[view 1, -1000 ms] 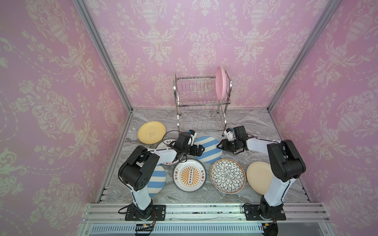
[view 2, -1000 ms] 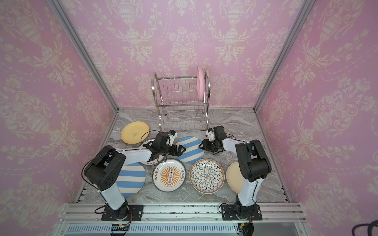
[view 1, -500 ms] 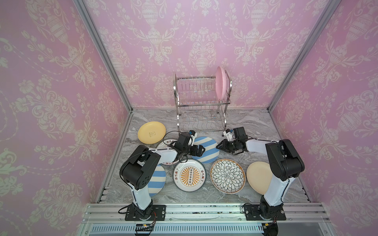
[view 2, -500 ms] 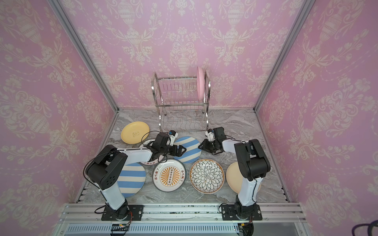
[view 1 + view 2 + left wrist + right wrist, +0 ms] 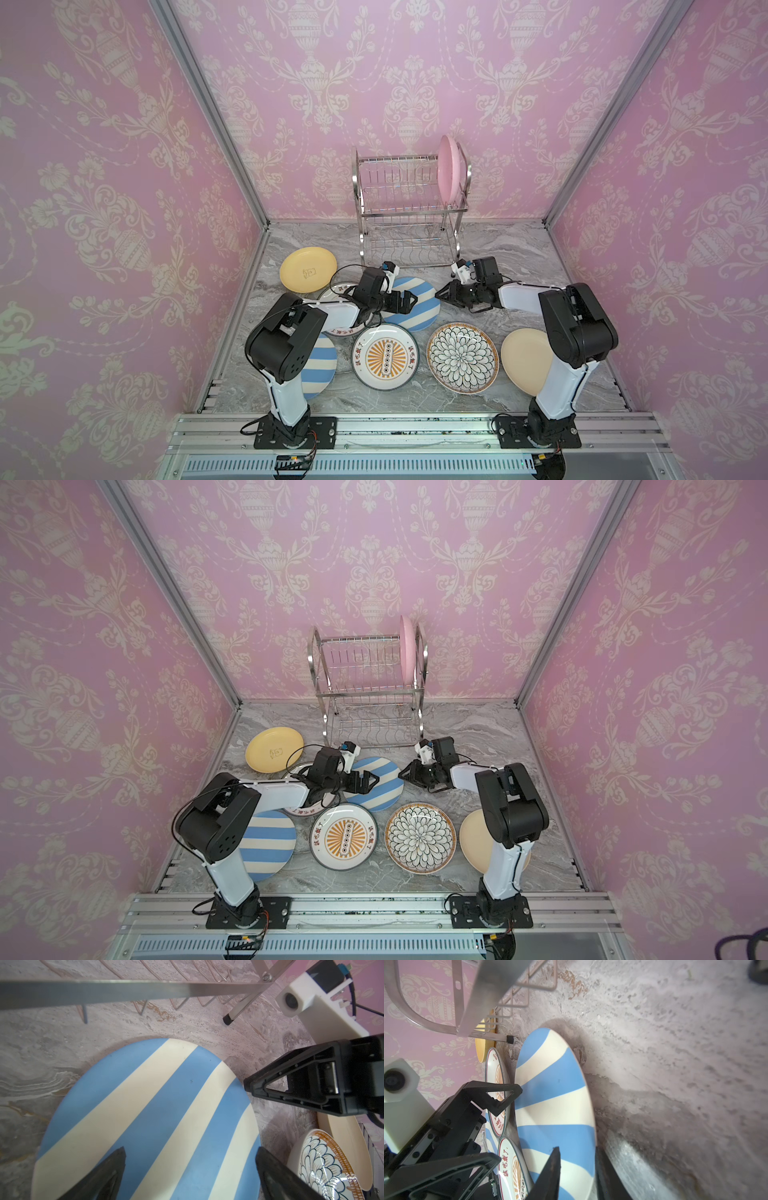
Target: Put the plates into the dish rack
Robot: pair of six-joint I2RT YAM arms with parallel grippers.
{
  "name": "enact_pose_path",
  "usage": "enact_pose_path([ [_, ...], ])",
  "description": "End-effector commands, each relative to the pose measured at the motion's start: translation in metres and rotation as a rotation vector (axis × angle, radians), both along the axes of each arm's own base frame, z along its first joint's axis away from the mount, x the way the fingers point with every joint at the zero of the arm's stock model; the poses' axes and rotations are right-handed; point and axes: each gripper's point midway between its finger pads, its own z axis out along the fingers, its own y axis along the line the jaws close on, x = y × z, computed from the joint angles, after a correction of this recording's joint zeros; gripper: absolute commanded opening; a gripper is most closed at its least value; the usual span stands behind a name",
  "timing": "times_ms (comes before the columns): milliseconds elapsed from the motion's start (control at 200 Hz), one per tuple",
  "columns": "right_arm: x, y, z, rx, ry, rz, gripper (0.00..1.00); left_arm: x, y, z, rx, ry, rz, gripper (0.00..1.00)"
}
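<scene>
Because the striped plate (image 5: pixel 419 319) lies low on the table (image 5: pixel 519 257), just in front of the rack (image 5: pixel 409 199), the only way in is by its thin rim, and that seems to be the step in hand. The right gripper (image 5: pixel 439 296) meets the rim on the side away from the left gripper (image 5: pixel 412 300), which hangs over the plate with its jaws spread wide and holding nothing.

To do this well, the lower right finger should go well under the rim before the jaws close, so the pinch lands on the flat of the plate and not on its lip. The left gripper can likely keep the plate from sliding away. Only after a firm pinch should the plate rise, turn on edge and go to a free slot beside the pink plate (image 5: pixel 448 170) on the upper shelf.

Both top views show only the tip of the right gripper at the rim. The right wrist view shows the right gripper (image 5: pixel 577 1151) with one finger (image 5: pixel 554 1167) above the plate's face and the other outside the rim, fairly close together. Whether they already pinch it, I cannot tell. The left wrist view shows the left gripper (image 5: pixel 190 1150) open across the stripes. Only the top views show the pink plate.
</scene>
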Motion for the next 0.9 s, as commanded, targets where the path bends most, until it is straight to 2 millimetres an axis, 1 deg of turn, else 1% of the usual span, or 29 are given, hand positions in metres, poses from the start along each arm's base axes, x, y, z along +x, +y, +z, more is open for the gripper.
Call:
enact_pose_path([
  [0, -0.008, -0.002, -0.017, -0.037, 0.044, 0.004, 0.32, 0.003, -0.002, 0.002, -0.033, 0.016, 0.001, 0.99],
  [120, -0.010, -0.013, -0.022, -0.123, 0.049, -0.005, 0.33, 0.004, 0.005, 0.017, 0.009, -0.020, 0.011, 0.99],
  [215, -0.010, -0.019, -0.021, -0.167, 0.046, -0.003, 0.33, 0.005, 0.013, 0.030, 0.063, -0.042, 0.025, 0.99],
  [370, -0.010, -0.021, -0.017, -0.181, 0.033, -0.001, 0.36, 0.003, 0.039, 0.036, 0.204, -0.038, 0.079, 0.99],
  [485, -0.011, -0.018, -0.016, -0.175, 0.031, 0.006, 0.40, -0.001, 0.046, 0.032, 0.251, -0.015, 0.084, 0.99],
  [605, -0.011, -0.014, -0.018, -0.171, 0.028, 0.015, 0.42, -0.004, 0.042, 0.023, 0.241, 0.026, 0.072, 0.99],
  [761, -0.013, -0.009, -0.019, -0.176, 0.028, 0.027, 0.44, -0.007, 0.040, 0.006, 0.251, 0.088, 0.062, 0.99],
  [896, -0.014, -0.007, -0.019, -0.180, 0.025, 0.037, 0.47, -0.004, 0.041, -0.001, 0.267, 0.100, 0.069, 0.99],
])
